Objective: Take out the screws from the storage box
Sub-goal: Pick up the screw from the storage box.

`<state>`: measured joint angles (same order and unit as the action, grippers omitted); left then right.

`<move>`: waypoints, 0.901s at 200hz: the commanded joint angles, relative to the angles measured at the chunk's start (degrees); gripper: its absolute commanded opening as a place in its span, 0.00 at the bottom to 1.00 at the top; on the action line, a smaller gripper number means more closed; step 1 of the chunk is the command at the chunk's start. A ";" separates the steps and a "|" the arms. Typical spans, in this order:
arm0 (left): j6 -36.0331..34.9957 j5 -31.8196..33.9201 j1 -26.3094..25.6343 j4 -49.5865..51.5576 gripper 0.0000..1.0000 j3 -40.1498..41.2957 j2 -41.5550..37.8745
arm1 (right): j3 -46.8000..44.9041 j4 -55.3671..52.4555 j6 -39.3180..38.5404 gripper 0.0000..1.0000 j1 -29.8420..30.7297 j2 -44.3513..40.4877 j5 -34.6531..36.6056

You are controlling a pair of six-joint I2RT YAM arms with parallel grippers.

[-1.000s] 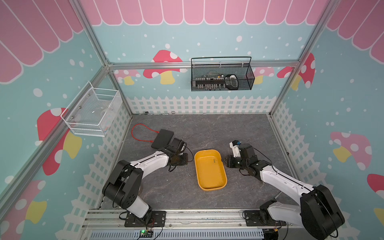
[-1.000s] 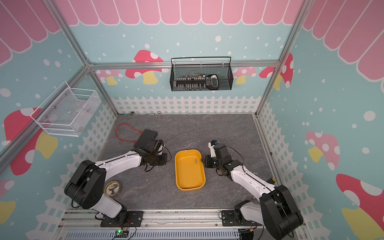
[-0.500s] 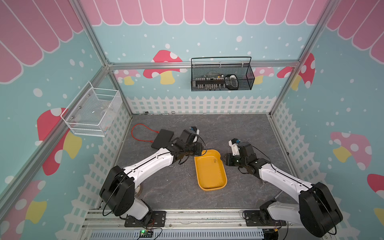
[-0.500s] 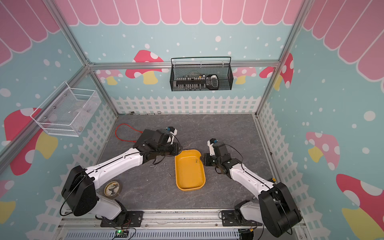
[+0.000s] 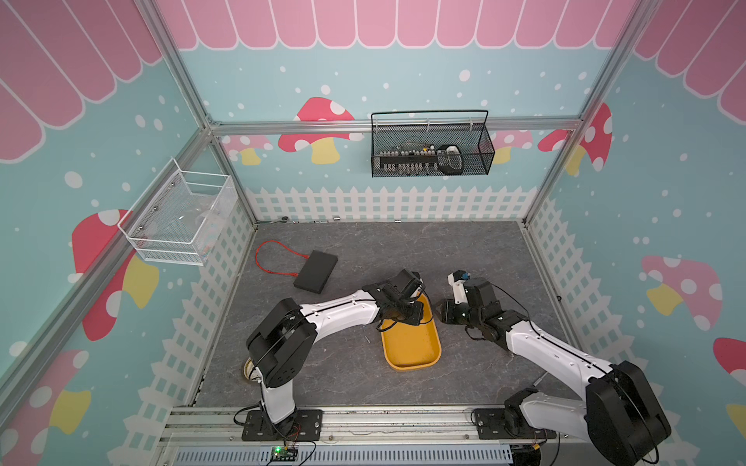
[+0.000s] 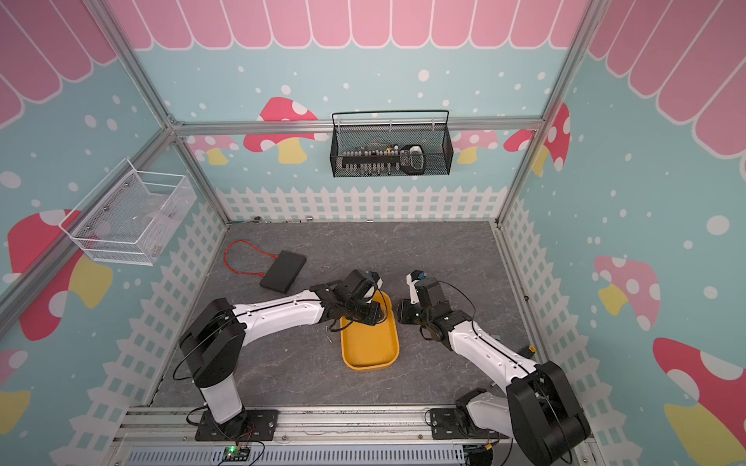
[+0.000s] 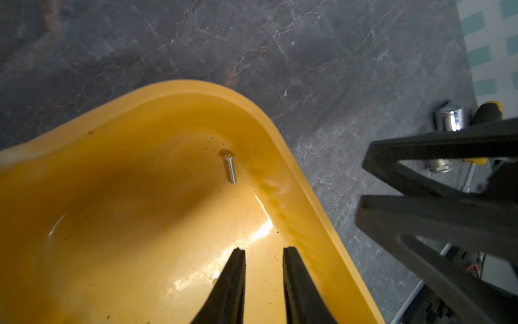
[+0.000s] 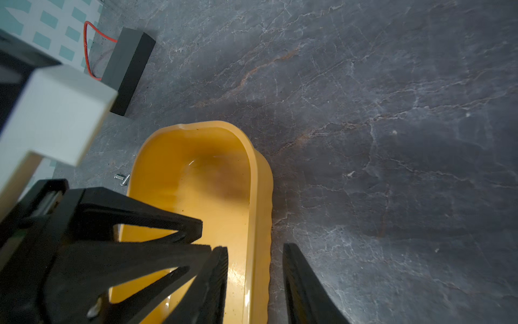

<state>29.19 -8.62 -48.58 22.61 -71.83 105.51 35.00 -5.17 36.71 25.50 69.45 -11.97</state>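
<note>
A shallow yellow-orange plastic tub with rounded corners and a flared rim [image 5: 409,349] sits on the grey marble-patterned desk [image 5: 403,250], a little toward 6 o'clock from its middle, with its long axis running roughly 12 to 6. The left claw [image 7: 263,249], black and two-fingered, hangs over the tub floor at the 12 o'clock end. It is released, its fingers parted by a narrow gap with nothing between them. One small silver screw [image 7: 230,168] lies flat on the tub floor just ahead of those fingertips, close to the curved wall of a rounded corner. Its shank runs nearly in line with the fingers, head at the far end, so the claw would probably have to advance and perhaps turn to close across it. In the top views the left claw hides this screw. The right claw [image 8: 255,245], also black and released, is at the tub's 2 o'clock edge, both fingers held above the rim with no touch visible. The left claw looks the nearer to the screw. Two more silver screws [image 8: 122,178] lie on the desk just beside the tub's 9 o'clock side.
</note>
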 commanded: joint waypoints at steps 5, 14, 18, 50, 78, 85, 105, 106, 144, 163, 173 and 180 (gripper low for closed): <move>-1.79 6.21 -0.64 1.12 0.32 -2.93 2.57 | -1.57 -0.63 0.13 0.39 -0.10 -1.64 0.96; -2.28 7.32 -0.99 1.09 0.35 -3.41 3.53 | -1.49 -0.63 0.06 0.39 -0.12 -2.01 1.02; -2.38 7.72 -1.08 0.96 0.36 -3.62 4.01 | -1.48 -0.70 0.05 0.40 -0.13 -2.09 1.12; -3.39 8.68 -1.61 1.05 0.37 -5.66 7.36 | -1.53 -0.78 0.29 0.40 -0.10 -2.56 1.07; -3.44 9.89 -1.61 1.12 0.37 -6.37 8.94 | -1.61 -1.07 0.57 0.40 -0.10 -3.43 1.18; -3.55 9.70 -1.61 1.12 0.37 -6.54 9.32 | -1.65 -1.14 0.59 0.40 -0.17 -3.66 1.32; -3.97 9.72 -1.66 1.30 0.35 -7.54 10.52 | -1.62 -1.18 0.60 0.40 -0.10 -3.91 1.44; -4.01 9.74 -1.64 1.34 0.36 -7.63 10.55 | -1.61 -1.21 0.58 0.40 -0.10 -3.90 1.43; -4.51 8.46 -1.61 1.47 0.36 -9.29 12.73 | -1.44 -1.33 0.64 0.40 -0.10 -3.91 1.29; -4.45 9.03 -1.67 1.69 0.34 -9.36 13.41 | -1.18 -1.69 0.47 0.40 -0.10 -4.04 1.40; -4.44 9.14 -1.61 2.13 0.32 -9.78 14.09 | -1.08 -1.85 0.38 0.40 -0.10 -4.07 1.47; -4.43 9.17 -1.61 2.41 0.31 -10.40 14.70 | -1.05 -1.80 0.31 0.40 -0.10 -4.07 1.40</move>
<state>25.30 -0.01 -49.95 23.77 -79.99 117.82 33.91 -6.07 36.93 25.50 66.43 -11.31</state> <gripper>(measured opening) 0.320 0.400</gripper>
